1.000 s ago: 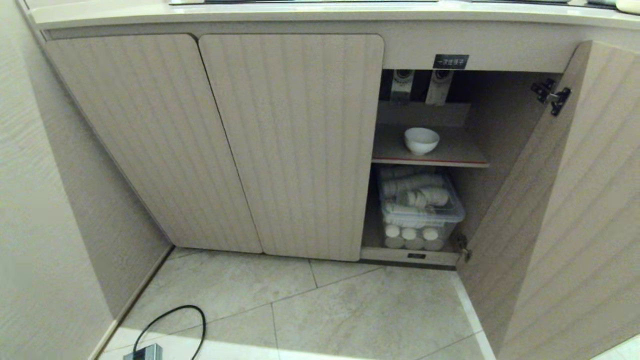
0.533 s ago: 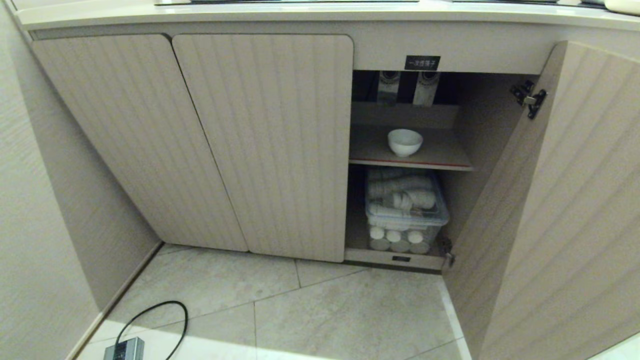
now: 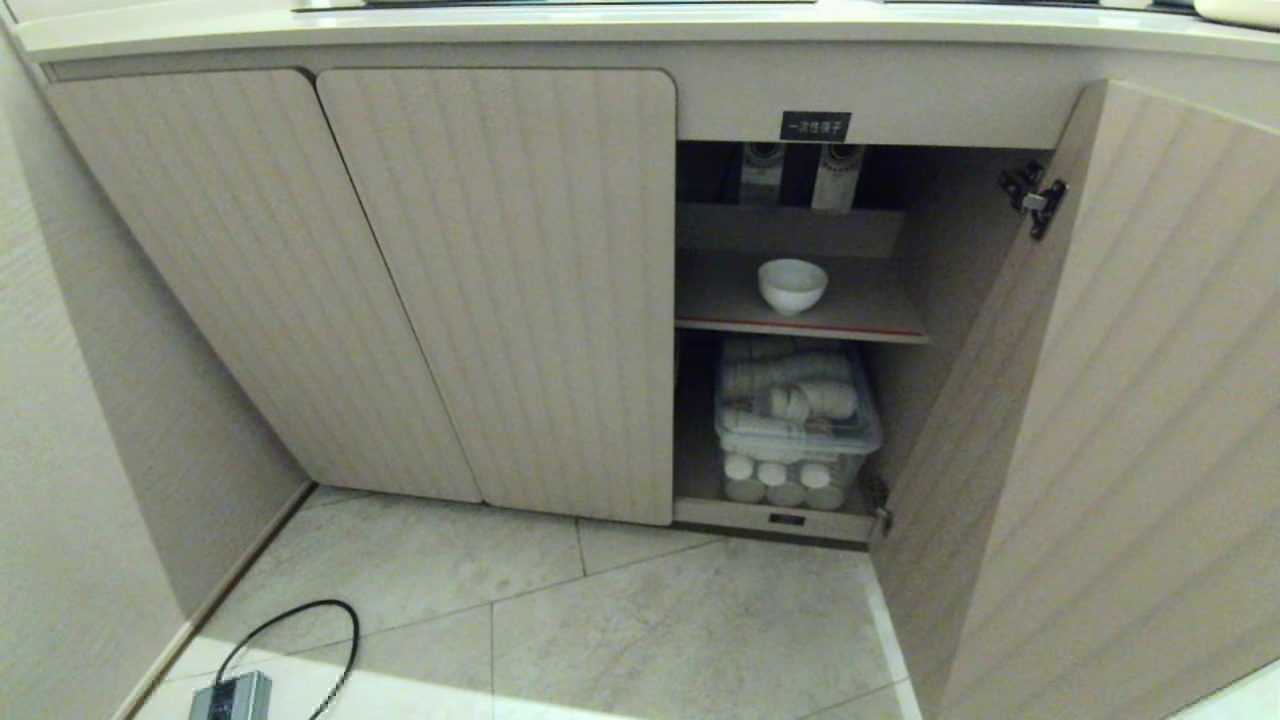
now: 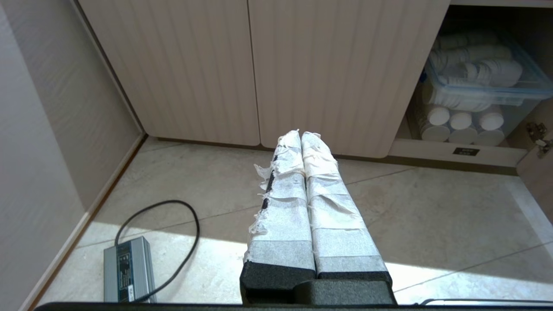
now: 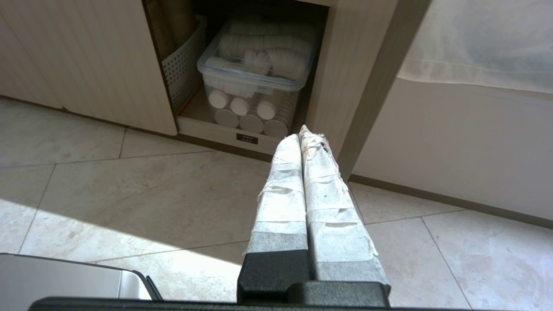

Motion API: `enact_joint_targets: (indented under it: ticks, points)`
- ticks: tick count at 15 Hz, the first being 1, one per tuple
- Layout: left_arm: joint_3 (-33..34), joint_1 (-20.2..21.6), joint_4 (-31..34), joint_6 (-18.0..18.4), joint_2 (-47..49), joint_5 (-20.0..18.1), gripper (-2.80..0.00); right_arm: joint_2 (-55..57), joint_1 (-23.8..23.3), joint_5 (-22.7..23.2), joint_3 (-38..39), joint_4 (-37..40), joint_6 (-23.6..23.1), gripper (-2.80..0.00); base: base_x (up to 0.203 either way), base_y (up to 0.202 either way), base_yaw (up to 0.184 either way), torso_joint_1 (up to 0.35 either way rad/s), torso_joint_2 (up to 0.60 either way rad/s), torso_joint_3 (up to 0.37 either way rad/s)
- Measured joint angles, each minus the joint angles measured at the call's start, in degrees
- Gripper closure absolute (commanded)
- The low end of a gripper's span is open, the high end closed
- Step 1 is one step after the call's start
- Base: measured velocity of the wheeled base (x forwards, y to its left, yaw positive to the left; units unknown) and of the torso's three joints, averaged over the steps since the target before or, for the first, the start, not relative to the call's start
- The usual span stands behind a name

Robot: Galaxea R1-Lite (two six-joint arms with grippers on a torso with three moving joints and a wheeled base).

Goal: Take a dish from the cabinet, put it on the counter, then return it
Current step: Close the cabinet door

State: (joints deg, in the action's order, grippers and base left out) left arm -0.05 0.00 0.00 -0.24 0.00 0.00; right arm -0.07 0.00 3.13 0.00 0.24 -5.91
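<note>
The dish (image 3: 792, 285), a small white bowl, stands upright on the red-edged upper shelf (image 3: 880, 320) of the open cabinet (image 3: 500, 290). The cabinet's right door (image 3: 1100, 400) hangs swung open. The counter (image 3: 600, 25) runs along the top edge of the head view. Neither arm shows in the head view. My left gripper (image 4: 301, 134) is shut and empty, low over the floor before the closed doors. My right gripper (image 5: 299, 131) is shut and empty too, low before the open compartment. The dish is out of both wrist views.
Below the shelf sits a clear plastic bin of white paper cups (image 3: 795, 420) (image 5: 255, 73), with a perforated basket (image 5: 183, 65) beside it. A grey power brick (image 3: 228, 696) (image 4: 126, 270) with a black cable (image 4: 181, 233) lies on the tiled floor. A wall (image 3: 90, 450) closes the left.
The whole head view has shifted left, so the camera has moved and the open compartment sits nearer the middle. The dish stays on its shelf.
</note>
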Motion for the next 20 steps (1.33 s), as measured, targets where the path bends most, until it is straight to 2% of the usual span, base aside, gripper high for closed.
enact_joint_targets:
  ticks: [20]
  points:
    - [0.0, 0.0, 0.0, 0.0, 0.0, -0.05, 0.0, 0.0, 0.0, -0.07, 0.0, 0.0, 0.07, 0.0, 0.0, 0.0, 0.0, 0.0, 0.0, 0.0]
